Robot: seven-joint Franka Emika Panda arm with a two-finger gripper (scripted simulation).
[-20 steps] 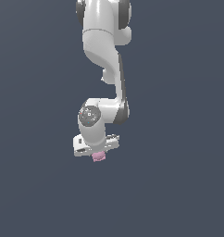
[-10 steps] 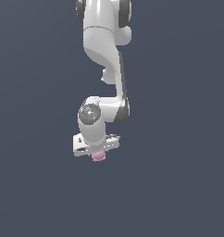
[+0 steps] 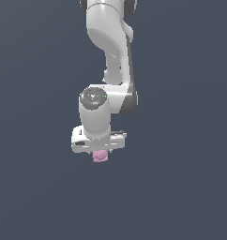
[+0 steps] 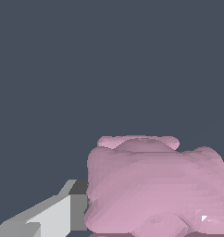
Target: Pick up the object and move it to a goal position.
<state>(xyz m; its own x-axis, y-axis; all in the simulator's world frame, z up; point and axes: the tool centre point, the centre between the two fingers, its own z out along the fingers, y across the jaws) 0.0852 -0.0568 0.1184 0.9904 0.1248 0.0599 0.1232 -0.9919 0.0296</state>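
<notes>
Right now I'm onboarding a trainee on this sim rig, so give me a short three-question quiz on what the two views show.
1. True or false: the pink object sits directly under the gripper.
2. In the wrist view, what touches the pink object's side: (a) a grey-white finger, (b) a red cube, (c) nothing?
3. What colour is the arm?

Key: 1 true; 2 a; 3 white.

backdrop: plain dark slate-blue (image 3: 35,187) | texture: uniform, featureless
</notes>
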